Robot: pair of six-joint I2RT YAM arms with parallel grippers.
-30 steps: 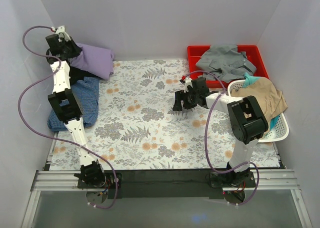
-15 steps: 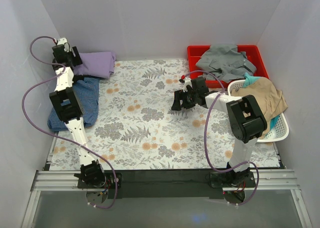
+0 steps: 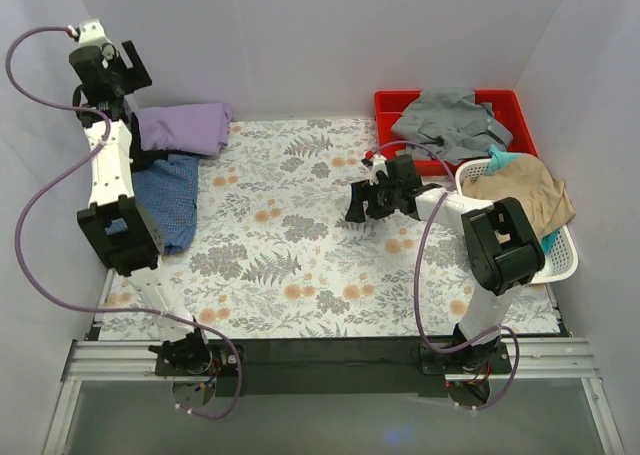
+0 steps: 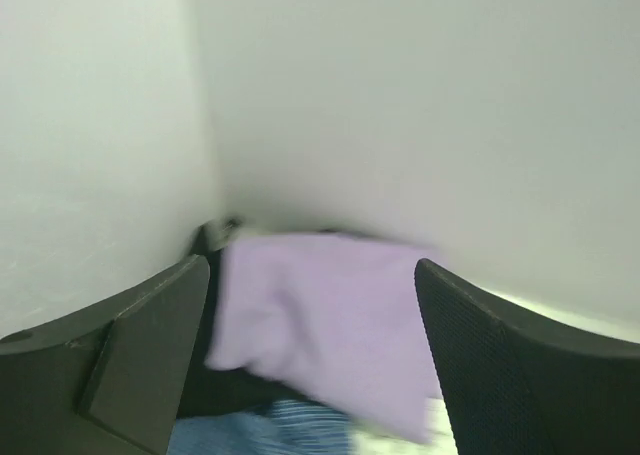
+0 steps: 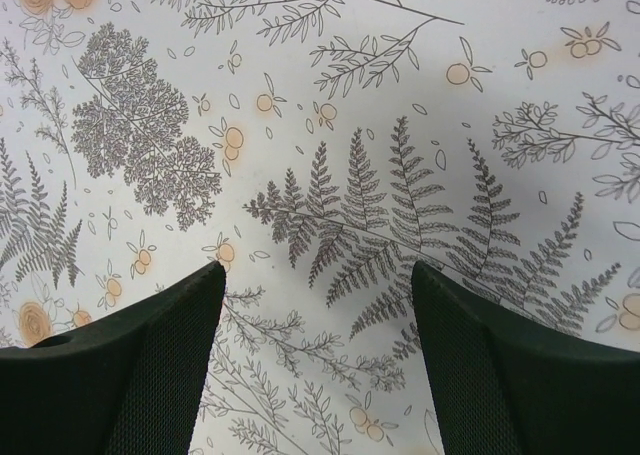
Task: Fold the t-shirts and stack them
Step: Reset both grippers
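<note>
Shirts are piled at ten o'clock on the bench [image 3: 300, 275]: lilac shirt [image 3: 185, 127] over black shirt [image 3: 150, 157], with blue checked shirt [image 3: 168, 197] nearer. Left pincer [image 3: 128, 70] hangs wide and empty above them, and right pincer [image 5: 318, 305] gapes mid-bench. I'd lift straight up so nothing snags.

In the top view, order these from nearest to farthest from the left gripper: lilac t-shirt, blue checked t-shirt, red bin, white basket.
From the left gripper:
1. lilac t-shirt, far-left corner
2. blue checked t-shirt, left edge
3. red bin, far right
4. white basket, right edge
</note>
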